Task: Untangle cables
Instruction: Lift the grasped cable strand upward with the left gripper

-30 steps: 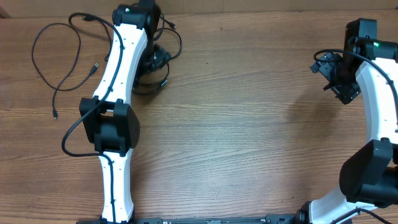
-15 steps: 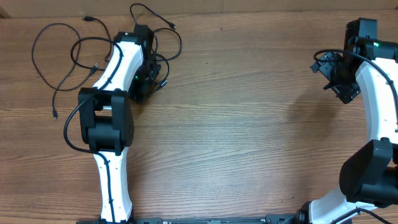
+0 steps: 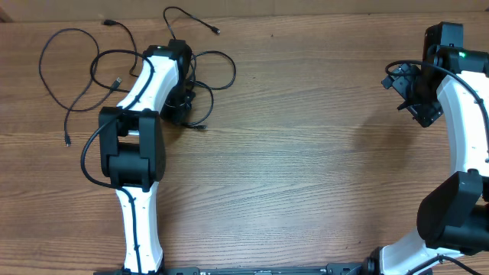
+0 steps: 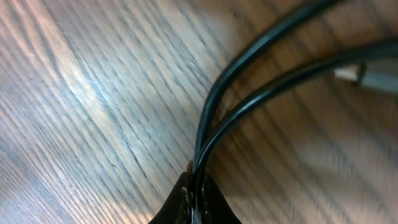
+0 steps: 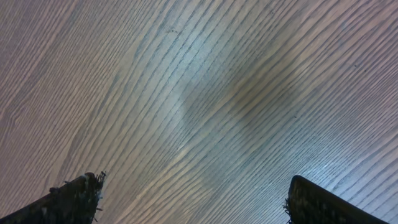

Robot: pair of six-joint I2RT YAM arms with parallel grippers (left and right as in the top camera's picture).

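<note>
The left gripper [image 4: 196,190] is pinched closed on two strands of the cables [image 4: 267,38], which fan out from its fingertips over the wooden table [image 3: 306,176]. Seen from above, the thin black cords sprawl in loose loops around that arm near the table's far left corner, small plug ends lying free. The right gripper [image 5: 193,202] hangs with jaws wide apart above bare wood near the far right edge, holding nothing.

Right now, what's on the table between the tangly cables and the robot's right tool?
Just bare wooden table. The overhead view shows nothing lying between the cables and the right tool.
</note>
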